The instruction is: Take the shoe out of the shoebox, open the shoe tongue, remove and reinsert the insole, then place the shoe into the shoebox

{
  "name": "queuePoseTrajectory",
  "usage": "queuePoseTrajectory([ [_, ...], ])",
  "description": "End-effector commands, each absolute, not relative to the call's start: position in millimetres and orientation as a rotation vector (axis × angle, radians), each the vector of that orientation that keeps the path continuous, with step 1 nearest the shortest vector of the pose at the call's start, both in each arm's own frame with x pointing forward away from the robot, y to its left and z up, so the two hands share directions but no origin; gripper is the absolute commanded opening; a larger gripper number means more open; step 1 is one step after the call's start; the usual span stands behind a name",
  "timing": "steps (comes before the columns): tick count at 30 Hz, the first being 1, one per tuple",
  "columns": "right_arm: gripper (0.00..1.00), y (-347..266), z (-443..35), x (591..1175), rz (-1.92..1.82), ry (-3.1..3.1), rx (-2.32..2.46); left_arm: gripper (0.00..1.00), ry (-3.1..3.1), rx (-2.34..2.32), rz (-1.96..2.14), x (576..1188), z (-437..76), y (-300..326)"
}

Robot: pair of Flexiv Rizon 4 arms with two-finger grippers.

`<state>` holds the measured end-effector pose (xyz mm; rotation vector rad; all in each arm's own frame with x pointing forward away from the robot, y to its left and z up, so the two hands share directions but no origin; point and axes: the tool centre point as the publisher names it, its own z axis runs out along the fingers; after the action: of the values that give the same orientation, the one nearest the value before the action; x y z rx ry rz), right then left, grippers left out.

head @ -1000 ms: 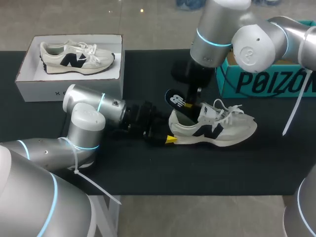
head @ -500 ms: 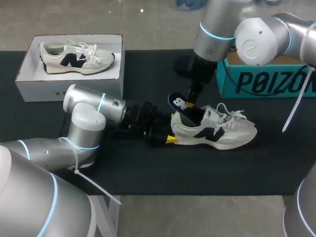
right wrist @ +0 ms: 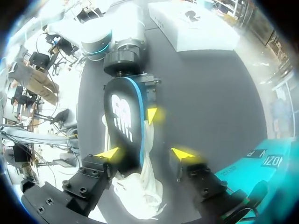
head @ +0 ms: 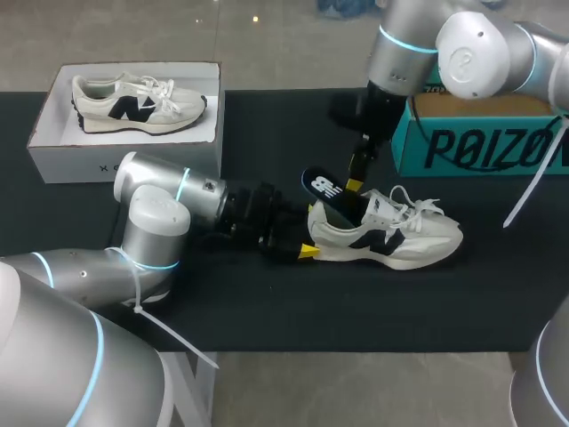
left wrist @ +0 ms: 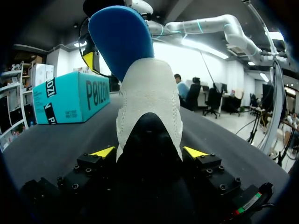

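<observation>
Sneaker of cream mesh with a black side logo point(head: 391, 236) on the black desk point(head: 267, 302), heel clamped.
Your left pincer point(left wrist: 149, 151) grips the sneaker's heel from both sides. The sneaker rests on its sole, out of the box, toe pointing away from that arm. A dark blue foam insole with a white logo point(head: 327, 189) sticks up tilted from the heel opening, its lower end inside the sneaker. Your right pincer point(right wrist: 145, 153) is right at the insole, fingers wide, touching nothing. The white open cardboard shoebox point(head: 53, 142) sits at the desk's far left, well apart, with a second cream sneaker point(head: 133, 105) lying inside. A teal cardboard box point(head: 480, 147) stands at the far right, behind your right arm.
</observation>
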<state>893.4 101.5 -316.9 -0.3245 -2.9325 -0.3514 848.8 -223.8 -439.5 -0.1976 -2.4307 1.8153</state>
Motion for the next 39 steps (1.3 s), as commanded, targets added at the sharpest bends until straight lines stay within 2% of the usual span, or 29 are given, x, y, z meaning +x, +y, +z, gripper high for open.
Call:
queuePoseTrajectory([
  [1, 0.62, 103.7, -323.1, 893.1, -0.359, -2.921, -0.321, 0.0, -2.43, -0.198, 1.815, 850.1, -444.1, -224.8],
  [6, 0.52, 107.7, -328.7, 889.4, -0.371, -2.906, -0.315, 0.0, -2.43, -0.198, 1.815, 850.1, -444.1, -224.8],
  [18, 0.45, 116.6, -339.5, 882.9, -0.407, -2.873, -0.299, 0.0, -2.43, -0.198, 1.815, 850.1, -444.1, -224.8],
  [20, 0.37, 117.2, -340.1, 882.3, -0.413, -2.87, -0.297, 0.0, -2.43, -0.198, 1.815, 850.1, -444.1, -224.8],
  [22, 0.16, 117.5, -340.7, 881.6, -0.426, -2.866, -0.293, 0.0, -2.43, -0.198, 1.815, 850.1, -444.1, -224.8],
  [23, 0.0, 117.5, -341.0, 881.2, -0.427, -2.866, -0.294, 0.0, -2.43, -0.198, 1.815, 850.1, -444.1, -224.8],
  [39, 0.0, 114.6, -338.0, 876.1, -0.495, -2.866, -0.309, 0.0, -2.43, -0.198, 1.815, 850.1, -444.1, -224.8],
])
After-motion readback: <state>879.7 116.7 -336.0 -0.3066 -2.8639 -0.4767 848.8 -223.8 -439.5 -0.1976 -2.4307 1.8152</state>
